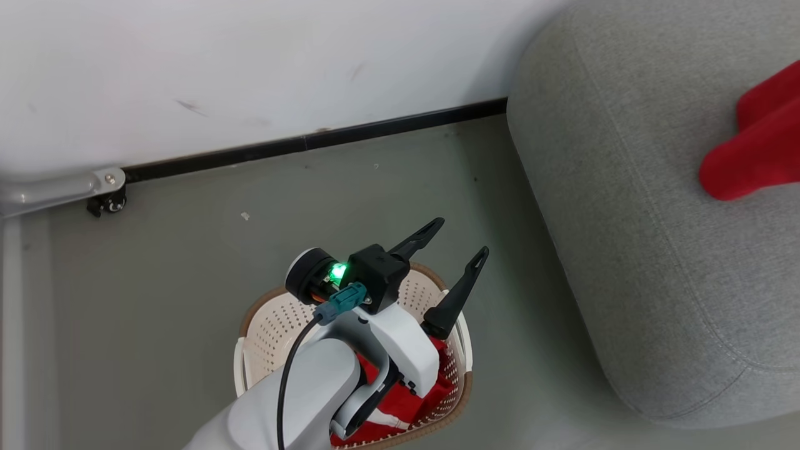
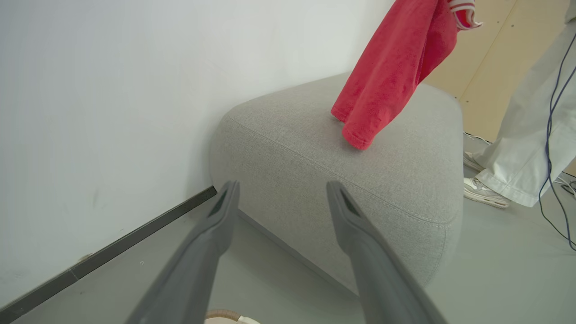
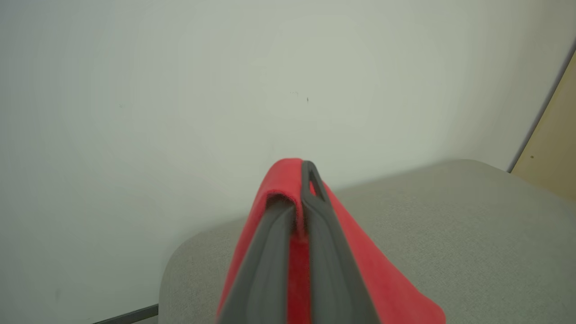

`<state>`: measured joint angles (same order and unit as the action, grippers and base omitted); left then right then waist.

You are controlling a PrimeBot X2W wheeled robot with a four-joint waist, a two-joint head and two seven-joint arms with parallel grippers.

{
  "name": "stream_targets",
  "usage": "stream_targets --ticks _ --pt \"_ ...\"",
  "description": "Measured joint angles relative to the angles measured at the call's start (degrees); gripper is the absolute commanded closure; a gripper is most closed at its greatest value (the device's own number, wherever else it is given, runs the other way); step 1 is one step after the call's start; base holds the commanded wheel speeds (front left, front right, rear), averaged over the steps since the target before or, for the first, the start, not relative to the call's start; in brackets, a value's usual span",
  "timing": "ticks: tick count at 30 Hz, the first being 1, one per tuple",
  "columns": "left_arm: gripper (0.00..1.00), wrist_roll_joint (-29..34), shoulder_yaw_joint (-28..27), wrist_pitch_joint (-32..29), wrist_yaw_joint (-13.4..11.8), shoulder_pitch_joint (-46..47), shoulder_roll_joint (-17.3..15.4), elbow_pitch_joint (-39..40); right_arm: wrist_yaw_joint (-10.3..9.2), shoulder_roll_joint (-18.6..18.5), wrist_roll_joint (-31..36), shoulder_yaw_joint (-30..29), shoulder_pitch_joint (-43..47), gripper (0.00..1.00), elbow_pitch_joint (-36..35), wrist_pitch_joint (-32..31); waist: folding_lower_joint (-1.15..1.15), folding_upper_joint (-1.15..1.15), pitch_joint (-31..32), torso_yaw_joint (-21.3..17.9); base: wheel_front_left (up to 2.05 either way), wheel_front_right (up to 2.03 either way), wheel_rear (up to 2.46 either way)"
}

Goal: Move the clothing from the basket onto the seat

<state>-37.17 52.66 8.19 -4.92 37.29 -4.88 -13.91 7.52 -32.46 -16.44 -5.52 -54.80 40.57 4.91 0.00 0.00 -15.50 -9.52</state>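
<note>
- Head view: we see the left tool (image 1: pixel 460 237) over the basket (image 1: pixel 269 325), its two long dark fingers spread wide with nothing between them.
- The basket is round cream plastic with perforated walls and a brown woven-look rim; it stands on smooth grey floor (image 1: pixel 375 187).
- A second garment (image 1: pixel 437 387), soft bright red with a white stripe, lies crumpled in the basket's bottom, below and behind the left tool, partly hidden by the pale forearm (image 1: pixel 312 400).
- The seat (image 1: pixel 625 219) is grey woven upholstery, rounded at the edges with a stitched seam, and sits right of the basket, apart from it.
- The red garment (image 1: pixel 756 150) shows over the seat at the frame's right edge.
- Left wrist view: the left tool (image 2: pixel 282 185) gapes wide and points at the seat (image 2: pixel 315 148). The red garment (image 2: pixel 391 67) hangs well ahead of it as fuzzy draped folds with a striped cuff up top. We cannot tell if its lower hem meets the seat top.
- A person's leg (image 2: pixel 531 135) in pale trousers and a white sneaker (image 2: pixel 483 191) stand beyond the seat, with a blue cable (image 2: pixel 551 135) alongside.
- Right wrist view: the right tool (image 3: pixel 297 189) is clamped narrow on the red garment (image 3: pixel 360 270). The fabric wraps over one finger and drapes down both sides, above the seat (image 3: pixel 472 225).
- The white wall (image 3: pixel 180 90) is plain, with a black skirting strip (image 1: pixel 312 140) along its base.
</note>
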Motion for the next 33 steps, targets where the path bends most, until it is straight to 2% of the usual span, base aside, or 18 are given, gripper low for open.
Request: stream_targets --ticks 5,6,9,18,19,20,22,23,24,33 --pt "0.0 0.52 0.57 -0.57 0.0 1.04 0.04 0.91 0.01 2.25 1.7 -0.13 1.55 1.0 3.69 1.83 0.0 0.0 -1.78 0.66 0.0 0.0 0.0" --pt "0.0 1.04 0.92 -1.08 0.0 1.63 0.09 1.56 0.0 4.39 2.29 0.49 4.88 1.0 6.51 3.05 0.0 0.0 -3.15 1.13 0.0 0.0 0.0" --pt "0.0 1.54 1.01 -1.07 0.0 2.4 0.12 2.0 0.01 5.92 2.24 -0.03 6.98 1.0 8.66 4.78 0.0 0.0 -4.44 1.52 0.0 0.0 0.0" --pt "0.0 2.25 0.93 -1.04 0.0 3.38 -0.67 2.08 0.0 8.08 1.83 0.05 9.11 1.0 10.93 7.16 0.0 0.0 -6.88 1.69 0.0 0.0 0.0" --pt "0.0 2.37 0.82 -1.02 0.0 3.39 -0.88 1.99 0.01 8.51 1.87 0.64 9.21 0.96 11.05 7.3 0.0 0.0 -6.99 1.56 0.0 0.0 0.0" --pt "0.0 2.41 0.76 -0.96 0.0 3.4 -0.99 1.85 0.01 8.91 1.97 1.09 9.47 0.79 11.13 7.43 0.0 0.0 -7.06 1.42 0.0 0.0 0.0" --pt "0.0 2.41 0.64 -0.74 0.0 3.41 -1.11 1.54 0.02 9.33 1.98 1.38 10.24 0.53 11.44 7.8 0.0 0.0 -7.03 1.14 0.0 0.0 0.0" --pt "0.0 2.41 0.56 -0.47 0.01 3.41 -1.15 1.42 0.01 9.33 1.94 1.34 10.6 0.53 11.54 7.97 0.0 0.0 -6.95 1.01 0.0 0.0 0.0" --pt "0.0 2.4 0.32 -0.31 0.01 3.41 -1.22 1.02 0.01 9.31 1.89 1.33 11.13 0.0 11.5 8.24 0.0 0.0 -6.73 0.77 0.0 0.0 0.0" --pt "0.0 2.14 -0.93 1.26 -0.07 3.02 -2.45 -0.69 0.01 9.23 1.97 1.62 13.35 0.0 9.46 9.27 0.0 0.0 -5.01 -0.11 0.0 0.0 0.0"
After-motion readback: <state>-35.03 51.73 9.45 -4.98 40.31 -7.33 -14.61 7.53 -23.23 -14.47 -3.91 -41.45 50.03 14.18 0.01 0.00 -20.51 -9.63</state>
